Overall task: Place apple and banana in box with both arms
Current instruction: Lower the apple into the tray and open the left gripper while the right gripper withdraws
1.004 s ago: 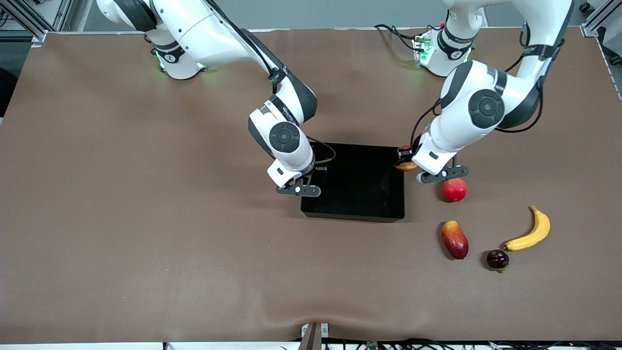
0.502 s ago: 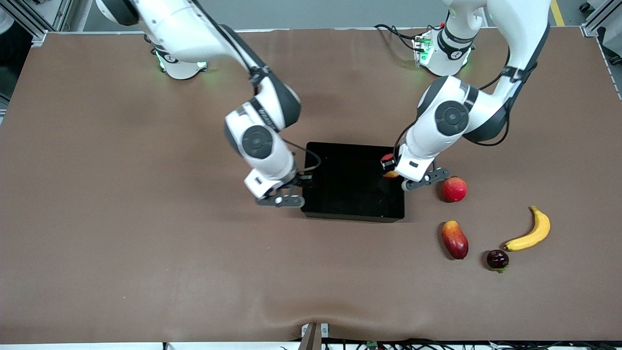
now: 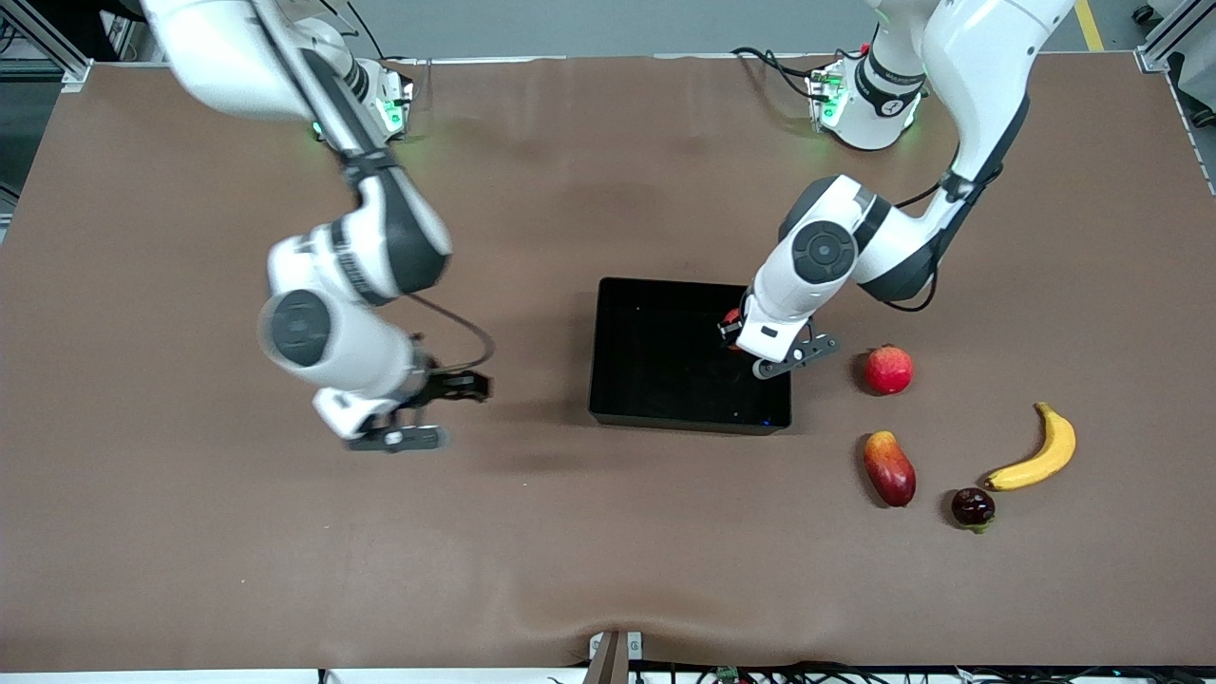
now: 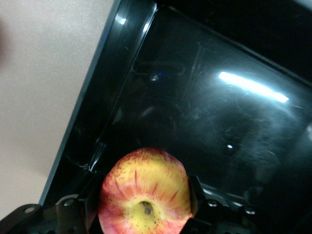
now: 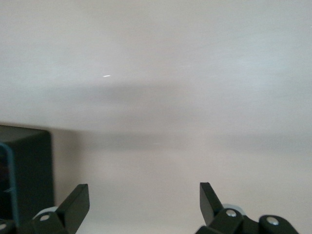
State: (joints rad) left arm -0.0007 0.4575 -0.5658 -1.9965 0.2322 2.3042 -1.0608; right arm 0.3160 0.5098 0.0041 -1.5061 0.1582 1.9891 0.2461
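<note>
My left gripper (image 3: 733,332) is shut on the apple (image 3: 731,318) and holds it over the inside of the box (image 3: 665,366), at the box's end toward the left arm. In the left wrist view the streaky red and yellow apple (image 4: 144,190) sits between the fingers (image 4: 195,187), just above the glossy black box floor (image 4: 209,122). My right gripper (image 3: 461,388) is open and empty over bare table, beside the box toward the right arm's end; the right wrist view shows it (image 5: 144,200) and a box corner (image 5: 24,170). The banana (image 3: 1035,451) lies on the table toward the left arm's end.
An evenly red round fruit (image 3: 888,370) lies beside the box. A red-orange mango (image 3: 889,468) and a small dark fruit (image 3: 973,507) lie nearer the front camera, beside the banana. The brown table cover (image 3: 285,551) spreads all around.
My right arm swung away from the box toward its own end of the table. My left gripper carried the apple from the box's edge to over its inside.
</note>
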